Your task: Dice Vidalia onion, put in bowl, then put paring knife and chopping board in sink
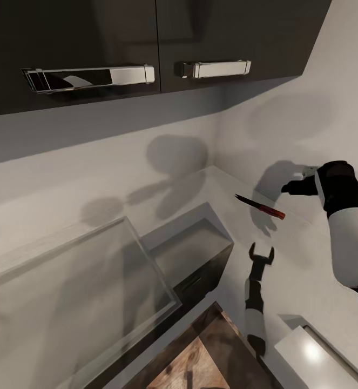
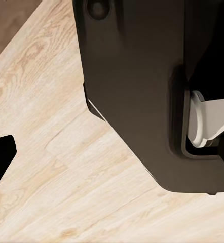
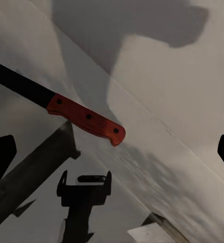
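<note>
Knife (image 1: 261, 206) with red handle lies on countertop (image 1: 308, 259), blade tip cropped.

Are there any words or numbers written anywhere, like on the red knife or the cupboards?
None: no words, numbers or signs can be read.
The red-handled knife with the dark blade has three rivets on its handle, no lettering.
The glossy dark cupboard doors and their chrome bar handles are plain.
The grey countertop is unmarked.

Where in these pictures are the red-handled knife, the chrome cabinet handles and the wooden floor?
Red-handled knife (image 3: 86, 120): right wrist view, on the middle of its red handle.
Chrome cabinet handle (image 1: 89, 77): head view, on the long bar of the left one.
Wooden floor (image 2: 46, 126): left wrist view, on a pale plank.
</note>
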Controlling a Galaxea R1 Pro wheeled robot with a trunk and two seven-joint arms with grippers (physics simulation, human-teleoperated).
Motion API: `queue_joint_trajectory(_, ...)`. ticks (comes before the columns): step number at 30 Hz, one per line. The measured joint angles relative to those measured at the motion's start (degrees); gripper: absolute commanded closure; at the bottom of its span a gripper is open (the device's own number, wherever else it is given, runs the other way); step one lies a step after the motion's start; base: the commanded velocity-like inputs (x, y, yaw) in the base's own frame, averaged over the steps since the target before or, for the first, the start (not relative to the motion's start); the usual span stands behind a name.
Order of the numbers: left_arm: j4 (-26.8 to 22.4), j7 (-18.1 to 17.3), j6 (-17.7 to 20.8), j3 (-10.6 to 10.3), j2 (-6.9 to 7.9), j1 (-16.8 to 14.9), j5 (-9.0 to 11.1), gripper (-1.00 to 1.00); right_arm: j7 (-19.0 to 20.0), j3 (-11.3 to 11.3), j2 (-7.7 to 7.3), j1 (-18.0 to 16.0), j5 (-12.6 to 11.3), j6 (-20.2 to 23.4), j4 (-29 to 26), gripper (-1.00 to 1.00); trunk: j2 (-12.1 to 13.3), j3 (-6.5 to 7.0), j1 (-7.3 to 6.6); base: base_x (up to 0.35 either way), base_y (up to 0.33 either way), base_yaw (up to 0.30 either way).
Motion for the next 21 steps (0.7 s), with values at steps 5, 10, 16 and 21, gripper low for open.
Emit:
queue_joint_trajectory(5, 0.02, 0.0, 0.0, -0.01, 0.0, 0.0, -0.01, -1.0, 0.28, 0.08, 0.36, -1.26, -0.11, -1.25, 2.72, -1.0, 0.0, 0.0, 0.0, 0.0, 0.0, 0.0)
queue_joint_trajectory(10, 0.02, 0.0, 0.08, -0.01, -0.08, 0.0, -0.01, -1.0, 0.59, 0.14, 0.64, -1.49, -0.18, -2.78, 4.38, -1.0, 0.0, 0.0, 0.0, 0.0, 0.0, 0.0)
queue_joint_trajectory(16, 0.01, 0.0, 0.09, -0.01, -0.09, 0.0, 0.0, -1.0, 2.92, 0.21, 0.71, -1.48, -0.14, -3.44, 4.57, -1.0, 0.0, 0.0, 0.0, 0.0, 0.0, 0.0)
queue_joint_trajectory(21, 0.02, 0.0, 0.09, -0.01, -0.09, 0.0, 0.01, -1.0, 3.35, 0.24, 0.71, -1.47, -0.13, -3.81, 4.55, -1.0, 0.0, 0.0, 0.0, 0.0, 0.0, 0.0)
